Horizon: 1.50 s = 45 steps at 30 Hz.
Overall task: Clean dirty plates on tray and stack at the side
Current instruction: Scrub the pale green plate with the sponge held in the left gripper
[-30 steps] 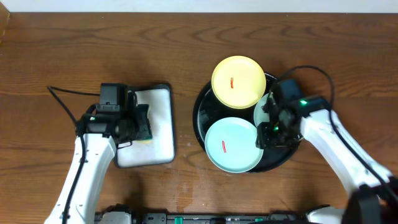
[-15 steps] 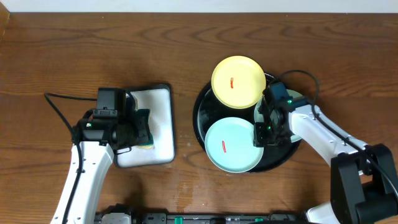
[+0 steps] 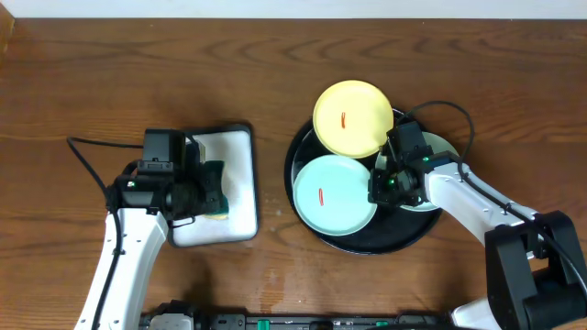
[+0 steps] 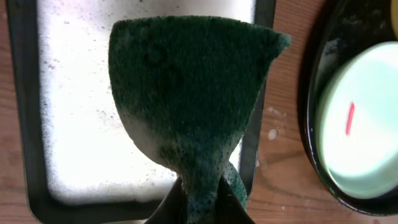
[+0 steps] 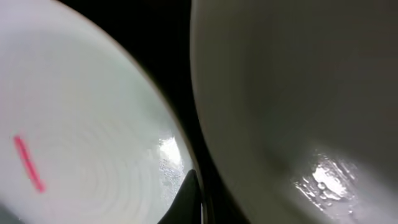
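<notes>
Pinching green sponge point(image 4: 186, 106) in left gripper point(image 4: 199, 208) over white tray point(image 4: 74, 143); right gripper point(image 3: 379, 187) pinching mint plate point(image 3: 339, 207) rim.

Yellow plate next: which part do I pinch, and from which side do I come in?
Pinch the far rim of the yellow plate, coming from the table's far side. That edge juts out past the rim of the black tray, so a finger can probably slip under it. The near edge is crowded by the mint plate and the right gripper.
</notes>
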{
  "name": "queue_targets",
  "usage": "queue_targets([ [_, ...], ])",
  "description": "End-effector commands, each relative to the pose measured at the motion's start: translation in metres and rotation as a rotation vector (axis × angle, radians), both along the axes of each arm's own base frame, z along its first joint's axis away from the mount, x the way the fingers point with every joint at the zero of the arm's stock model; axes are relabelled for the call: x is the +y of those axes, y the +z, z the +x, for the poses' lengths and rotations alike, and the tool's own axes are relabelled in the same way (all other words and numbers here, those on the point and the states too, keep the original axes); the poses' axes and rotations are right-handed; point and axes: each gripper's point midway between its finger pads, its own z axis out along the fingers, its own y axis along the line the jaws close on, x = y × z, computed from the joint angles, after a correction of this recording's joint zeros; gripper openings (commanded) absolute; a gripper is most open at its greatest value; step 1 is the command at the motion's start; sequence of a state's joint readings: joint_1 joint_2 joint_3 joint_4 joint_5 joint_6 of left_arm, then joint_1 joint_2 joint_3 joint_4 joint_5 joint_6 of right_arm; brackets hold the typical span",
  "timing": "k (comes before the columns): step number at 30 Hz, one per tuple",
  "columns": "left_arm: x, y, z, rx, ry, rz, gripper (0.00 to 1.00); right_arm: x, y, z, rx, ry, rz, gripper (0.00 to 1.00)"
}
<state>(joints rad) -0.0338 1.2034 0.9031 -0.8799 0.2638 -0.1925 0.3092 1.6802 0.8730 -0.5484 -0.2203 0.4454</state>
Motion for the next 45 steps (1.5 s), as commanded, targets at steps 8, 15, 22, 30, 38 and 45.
queue_targets([
  [8,-0.024,0.017,0.011,-0.072,-0.076,-0.105,0.07,-0.015,-0.006,0.0,-0.017,-0.043,-0.125,0.01],
  [15,-0.078,0.027,0.024,-0.169,-0.189,-0.179,0.07,-0.01,-0.007,-0.006,-0.014,-0.014,-0.156,0.01],
  [22,-0.16,0.003,0.03,-0.121,-0.241,-0.281,0.08,-0.011,-0.007,-0.007,-0.01,-0.02,-0.159,0.01],
  [30,-0.222,-0.056,0.028,0.002,-0.212,-0.329,0.07,-0.011,-0.007,-0.007,-0.01,-0.02,-0.159,0.01],
  [38,-0.244,-0.113,0.024,0.108,-0.14,-0.324,0.08,-0.011,-0.007,-0.007,-0.007,-0.031,-0.157,0.01],
  [45,-0.185,-0.147,0.024,0.136,0.014,-0.026,0.08,-0.011,-0.008,-0.009,0.002,-0.03,-0.157,0.01],
])
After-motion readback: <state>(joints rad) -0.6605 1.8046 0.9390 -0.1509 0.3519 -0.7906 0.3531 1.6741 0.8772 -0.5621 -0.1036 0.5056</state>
